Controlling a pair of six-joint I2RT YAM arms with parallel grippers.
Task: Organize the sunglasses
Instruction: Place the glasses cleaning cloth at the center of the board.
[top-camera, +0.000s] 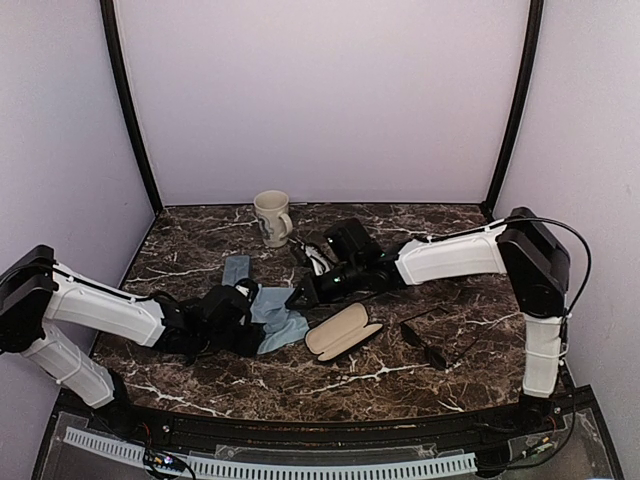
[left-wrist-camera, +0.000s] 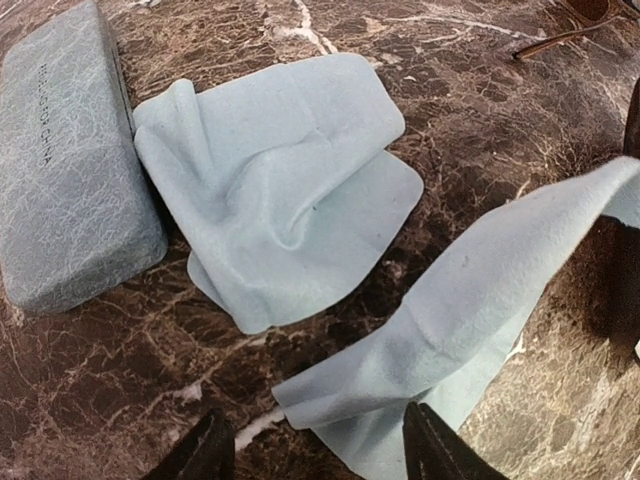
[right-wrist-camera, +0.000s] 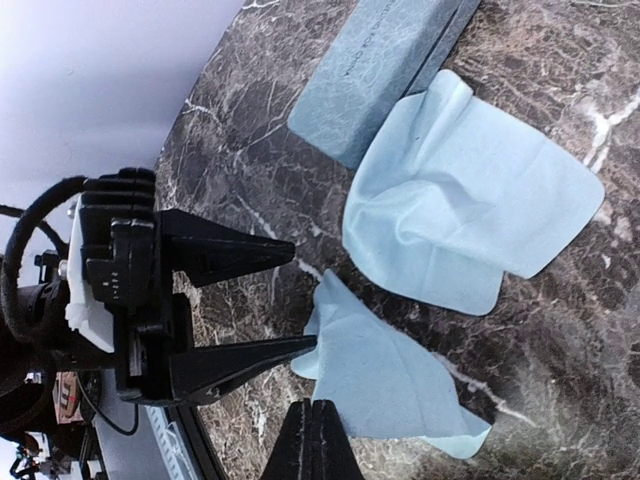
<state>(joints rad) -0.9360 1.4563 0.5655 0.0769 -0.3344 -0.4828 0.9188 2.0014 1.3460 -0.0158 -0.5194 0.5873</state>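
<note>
Near the middle of the surface (top-camera: 450, 225), my right tool (right-wrist-camera: 312, 425) is pinched tight on one edge of the lifted cloth (left-wrist-camera: 470, 320), a light-blue cleaning cloth whose held side hangs up off the marble. My left tool (left-wrist-camera: 315, 415) hovers over the other end of it, its jaws moderately apart with nothing between them. The flat cloth (left-wrist-camera: 280, 190) lies rumpled next to it, touching the closed grey-blue case (left-wrist-camera: 70, 170) on the left. The brownish-framed sunglasses (left-wrist-camera: 585, 20) rest on the surface just past the cloths, on the far side; from my left wrist I see only a thin temple and a bit of the rim. To the right of the open case (top-camera: 343, 332) lies a dark thing (top-camera: 428, 343) that may be the black-framed pair, but it is too small for me to tell. I judge the brownish pair to be light and delicate, with thin springy temples that would bend under a hard squeeze and slick lenses that smear and scratch. I would take it by the bridge or the stiff front of the frame, closing gently. The thicker pair should tolerate a firmer hold across the frame front. Both would slide easily on this polished marble.
</note>
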